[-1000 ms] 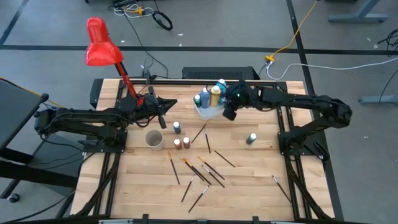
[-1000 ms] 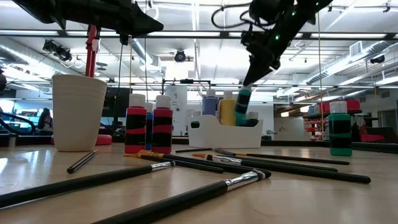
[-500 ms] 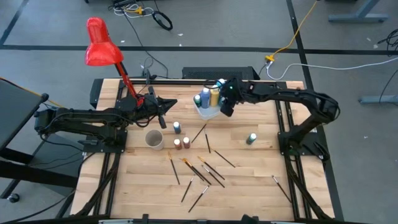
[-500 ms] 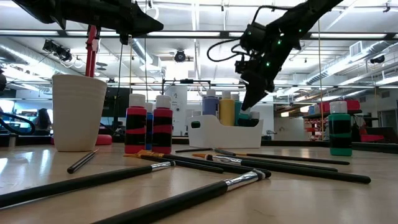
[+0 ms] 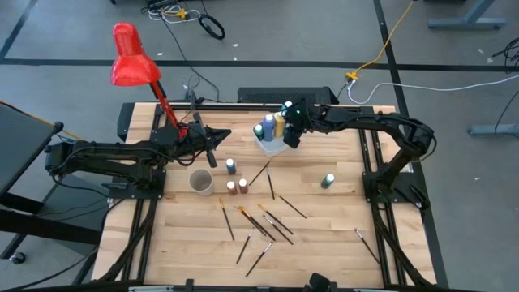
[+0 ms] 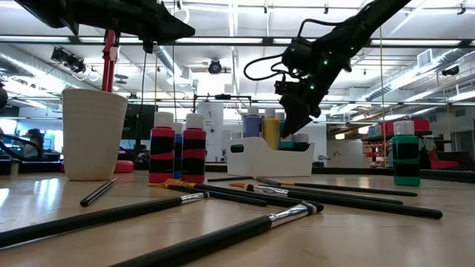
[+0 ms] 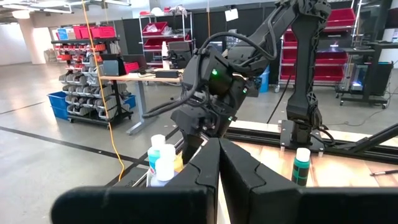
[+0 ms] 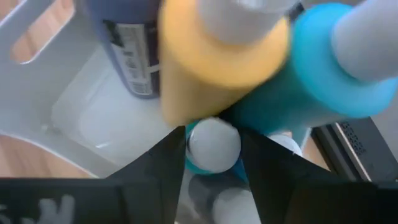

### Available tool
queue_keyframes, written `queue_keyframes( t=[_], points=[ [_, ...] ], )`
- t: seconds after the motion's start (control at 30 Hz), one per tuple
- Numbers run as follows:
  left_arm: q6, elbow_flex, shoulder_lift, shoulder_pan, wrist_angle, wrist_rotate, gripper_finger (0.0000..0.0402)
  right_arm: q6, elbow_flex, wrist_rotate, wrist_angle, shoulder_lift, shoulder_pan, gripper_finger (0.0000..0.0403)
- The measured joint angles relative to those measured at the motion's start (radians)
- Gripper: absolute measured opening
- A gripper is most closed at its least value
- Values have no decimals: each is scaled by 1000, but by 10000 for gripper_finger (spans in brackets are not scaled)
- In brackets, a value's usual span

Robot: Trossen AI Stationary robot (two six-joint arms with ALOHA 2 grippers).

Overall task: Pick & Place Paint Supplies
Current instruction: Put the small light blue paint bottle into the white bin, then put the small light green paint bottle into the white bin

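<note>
Near the front edge of the desk [image 5: 340, 243] lie the paintbrushes [image 5: 259, 223], scattered in a loose fan at the middle, with one apart towards the front right corner; behind them, left of the middle, stands the beige cup [image 5: 200, 182], and just beside it two red-brown bottles [image 5: 237, 187] and one blue bottle [image 5: 231, 166]; on the right side, well apart from all this, a teal bottle [image 5: 328, 180] stands upright alone; at the middle of the back edge is the white tray [image 5: 272, 144], which holds a dark blue bottle [image 8: 124, 50], a yellow bottle [image 8: 217, 56], a light blue bottle [image 8: 323, 68] and a small teal bottle with a white cap [image 8: 214, 146]; the right gripper [image 5: 290, 136] is over this tray, its fingers [image 8: 273, 162] standing on both sides of the white cap, and I cannot tell if they press it or are apart from it; the left gripper [image 5: 212, 144] hangs over the back left part of the desk, near the red lamp [image 5: 130, 57], with its fingers pressed together and nothing between them.
</note>
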Motion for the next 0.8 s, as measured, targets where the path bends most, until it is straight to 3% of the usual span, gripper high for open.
queue_keyframes(
  t=[0.17,0.37,0.8],
  points=[
    [2,0,0,0,0,0,18,0,0,16,-13,-8,1,193],
    [2,0,0,0,0,0,18,1,0,12,-73,-70,40,202],
    [2,0,0,0,0,0,18,130,0,-56,-447,-265,259,203]
  ],
)
